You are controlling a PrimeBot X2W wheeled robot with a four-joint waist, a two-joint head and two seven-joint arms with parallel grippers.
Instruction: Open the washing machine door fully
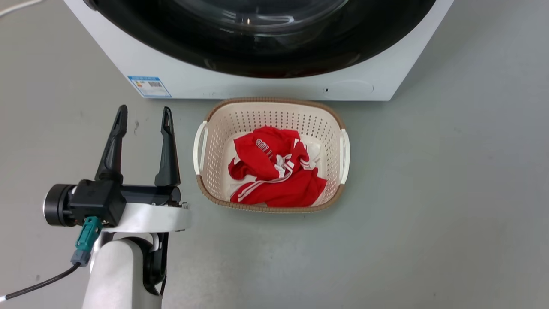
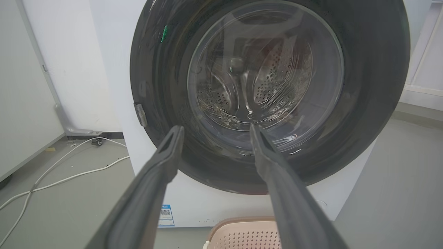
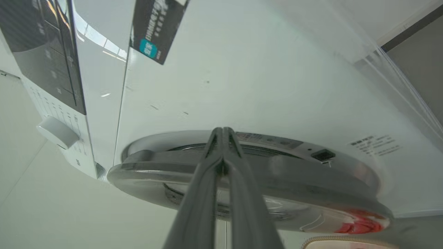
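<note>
The washing machine (image 1: 240, 83) is a white box at the top of the head view, with the glossy black washing machine door (image 1: 266, 47) across its front. My left gripper (image 1: 144, 110) hangs open and empty to the left of the basket, short of the machine. In the left wrist view its open gripper (image 2: 216, 128) points at the door (image 2: 363, 103), and the steel drum shows through the glass. In the right wrist view the door (image 3: 311, 186) stands a little off the machine's front (image 3: 242, 69). My right gripper (image 3: 223, 130) is shut, its tips at the door's edge by that gap.
A cream laundry basket (image 1: 274, 101) with a red garment (image 1: 274, 171) stands on the grey floor just before the machine. White cables (image 2: 69, 176) lie on the floor to the machine's left. A blue label (image 1: 149, 86) marks the machine's lower left corner.
</note>
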